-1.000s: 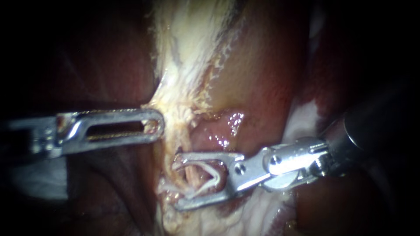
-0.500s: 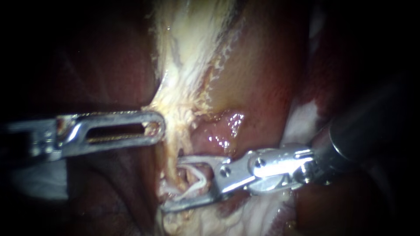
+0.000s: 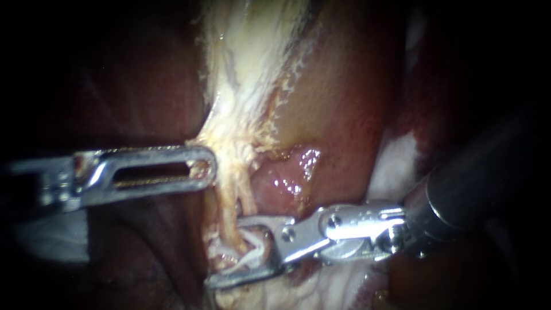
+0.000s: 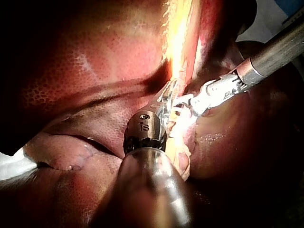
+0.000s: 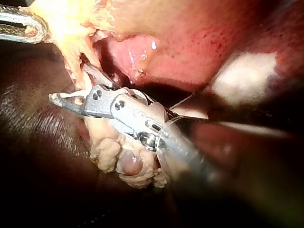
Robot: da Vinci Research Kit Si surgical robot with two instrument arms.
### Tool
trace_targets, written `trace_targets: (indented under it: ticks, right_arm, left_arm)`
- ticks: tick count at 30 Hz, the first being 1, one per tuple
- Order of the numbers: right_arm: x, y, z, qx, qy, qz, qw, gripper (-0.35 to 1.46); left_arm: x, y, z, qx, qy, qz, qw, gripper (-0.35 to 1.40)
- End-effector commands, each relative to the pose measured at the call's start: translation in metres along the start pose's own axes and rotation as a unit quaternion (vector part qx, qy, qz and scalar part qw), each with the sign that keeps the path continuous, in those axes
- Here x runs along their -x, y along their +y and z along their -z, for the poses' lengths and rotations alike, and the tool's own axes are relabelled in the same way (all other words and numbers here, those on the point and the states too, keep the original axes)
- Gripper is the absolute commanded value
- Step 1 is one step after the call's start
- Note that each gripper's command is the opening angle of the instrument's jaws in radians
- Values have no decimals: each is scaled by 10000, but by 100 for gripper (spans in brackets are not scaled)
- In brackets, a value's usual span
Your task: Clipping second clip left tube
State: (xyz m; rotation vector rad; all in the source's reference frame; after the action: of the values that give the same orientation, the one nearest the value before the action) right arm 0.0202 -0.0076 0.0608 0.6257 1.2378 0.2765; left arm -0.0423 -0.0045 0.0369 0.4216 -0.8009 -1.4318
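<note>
Endoscope view: my left instrument (image 3: 204,167) lies level from nine o'clock, its jaws closed on the edge of the pale tissue (image 3: 241,86). My right instrument (image 3: 229,252) slants in from four o'clock, its jaws narrow and gripping a white clip (image 3: 252,256) astride the tube (image 3: 229,215) near six o'clock.
</note>
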Motion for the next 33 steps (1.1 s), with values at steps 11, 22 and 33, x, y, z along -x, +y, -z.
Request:
trace_targets:
  ticks: [11, 22, 33]
  right_arm:
    - [0, -5, 6, -23, -41, 7, 10000, 37]
    - [1, 2, 7, 233, -109, -70, 9996, -35]
    - [0, 3, 6, 235, -190, -225, 9993, -35]
  left_arm:
    - [0, 1, 0, -4, 3, -2, 10000, -35]
    - [0, 1, 0, -4, 3, -2, 10000, -35]
    - [1, 1, 1, -7, 6, -2, 10000, -35]
